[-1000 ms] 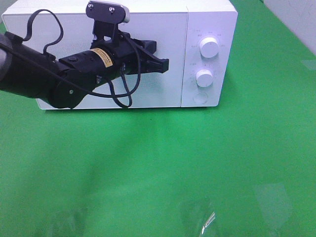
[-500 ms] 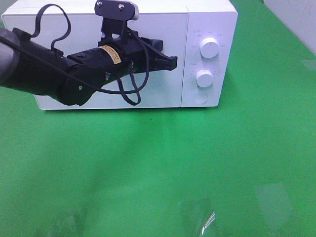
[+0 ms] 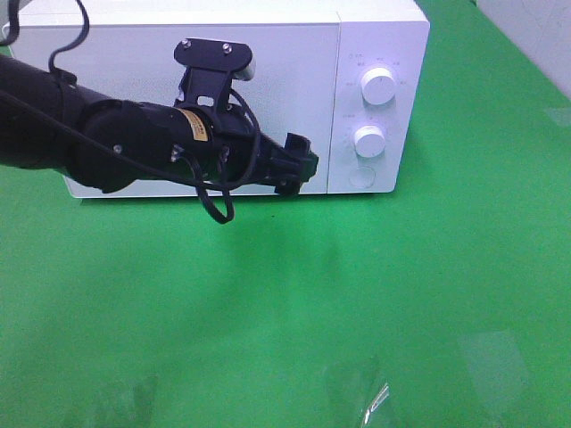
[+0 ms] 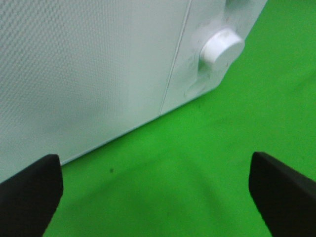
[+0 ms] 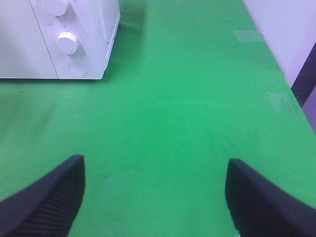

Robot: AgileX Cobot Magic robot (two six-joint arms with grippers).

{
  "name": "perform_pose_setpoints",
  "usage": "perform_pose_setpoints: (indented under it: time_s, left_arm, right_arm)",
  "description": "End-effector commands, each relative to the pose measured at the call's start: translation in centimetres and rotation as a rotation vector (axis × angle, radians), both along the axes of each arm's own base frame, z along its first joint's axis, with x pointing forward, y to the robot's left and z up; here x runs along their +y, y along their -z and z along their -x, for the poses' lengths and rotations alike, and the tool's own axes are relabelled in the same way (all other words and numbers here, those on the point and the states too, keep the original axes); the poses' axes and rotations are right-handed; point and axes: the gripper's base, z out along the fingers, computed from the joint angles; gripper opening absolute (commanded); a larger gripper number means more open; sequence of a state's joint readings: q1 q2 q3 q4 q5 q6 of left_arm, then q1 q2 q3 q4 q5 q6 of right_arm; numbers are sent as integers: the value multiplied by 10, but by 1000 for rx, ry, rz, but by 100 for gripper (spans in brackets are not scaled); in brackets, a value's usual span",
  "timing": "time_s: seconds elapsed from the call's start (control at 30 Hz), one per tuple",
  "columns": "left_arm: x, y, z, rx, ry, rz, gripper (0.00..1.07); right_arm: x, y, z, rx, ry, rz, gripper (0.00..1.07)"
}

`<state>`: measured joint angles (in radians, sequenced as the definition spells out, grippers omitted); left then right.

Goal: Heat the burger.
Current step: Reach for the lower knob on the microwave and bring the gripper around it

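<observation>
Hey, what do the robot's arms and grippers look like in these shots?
The left arm is matte black and tubular, with a yellow label, looping black cables and a bracketed wrist camera. Both the left gripper and right gripper have black, blunt fingers.

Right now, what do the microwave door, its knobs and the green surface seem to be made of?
Microwave door: white panel with fine dotted mesh, probably plastic or coated glass. Knobs: smooth white, likely plastic. Green surface: matte, even colour, perhaps cloth or mat.

The left arm stretches across the microwave front, with the left gripper low near its door edge (jaws spread wide, holding nothing). The right gripper likewise gapes.
</observation>
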<state>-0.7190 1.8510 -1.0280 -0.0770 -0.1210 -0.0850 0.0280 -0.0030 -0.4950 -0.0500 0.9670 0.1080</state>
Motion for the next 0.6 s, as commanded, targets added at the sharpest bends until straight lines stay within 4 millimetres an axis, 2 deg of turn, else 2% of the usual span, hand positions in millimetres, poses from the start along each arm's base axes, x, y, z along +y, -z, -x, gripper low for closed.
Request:
perform_pose_setpoints:
  time_s: [0.03, 0.13, 0.3, 0.37, 0.4, 0.43, 0.6]
  left_arm:
    - [10, -9, 17, 165, -2, -90, 101]
    - [22, -21, 33, 306, -27, -150, 101]
    - [29, -32, 43, 358, -21, -190, 101]
    - [43, -50, 60, 433, -8, -256, 101]
    - [43, -50, 60, 433, -8, -256, 101]
    - [49, -58, 67, 446, -2, -280, 101]
    - [58, -68, 69, 448, -15, -285, 101]
  right_arm:
    - [0, 0, 4, -32, -4, 6, 75]
    - [0, 0, 4, -32, -4, 6, 75]
    - [0, 0, 4, -32, -4, 6, 75]
    - [0, 0, 4, -32, -4, 6, 75]
    - [0, 0, 4, -32, -4, 6, 75]
    - [0, 0, 4, -32, -4, 6, 75]
    - [0, 0, 4, -32, -4, 6, 75]
